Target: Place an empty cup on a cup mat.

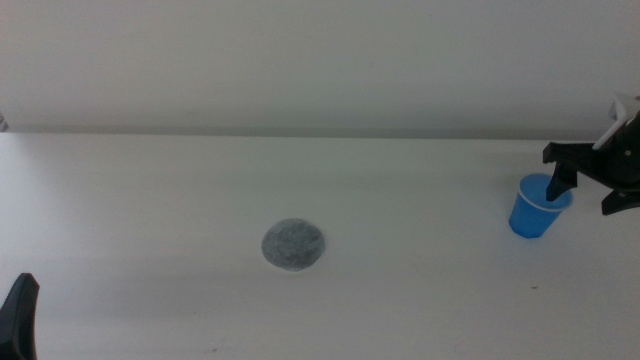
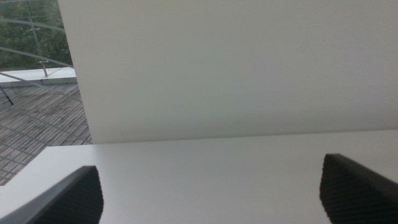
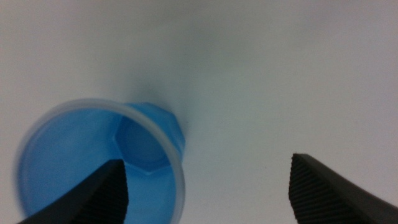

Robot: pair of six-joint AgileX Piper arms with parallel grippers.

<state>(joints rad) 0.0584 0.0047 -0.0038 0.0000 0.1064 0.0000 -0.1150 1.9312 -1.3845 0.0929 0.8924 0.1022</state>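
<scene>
White table fills the middle view, with a plain pale wall behind it; nothing of the task is done yet, since the cup stands on bare table and not on the mat. Grey and mottled, the cup mat lies flat near the centre of the table, uncovered and untouched, well apart from both arms. Blue plastic, the cup stands upright far to the right, well apart from the mat, its pale rim upward and its inside empty as the right wrist view looks down into it. At the right edge of the middle view, the right gripper is at the cup with its jaws spread wide: one dark jaw appears to reach over or into the rim, while the other stands off to the side over bare table, so the cup is off to one side of the gap, not centred in it. Whether that jaw touches the rim cannot be told, as the wrist picture is blurred there. No grasp is made; what is left is closing on the cup, lifting it, carrying it across to the mat and setting it down. Waiting at the bottom left corner, the left gripper shows its jaws wide apart over bare table.
</scene>
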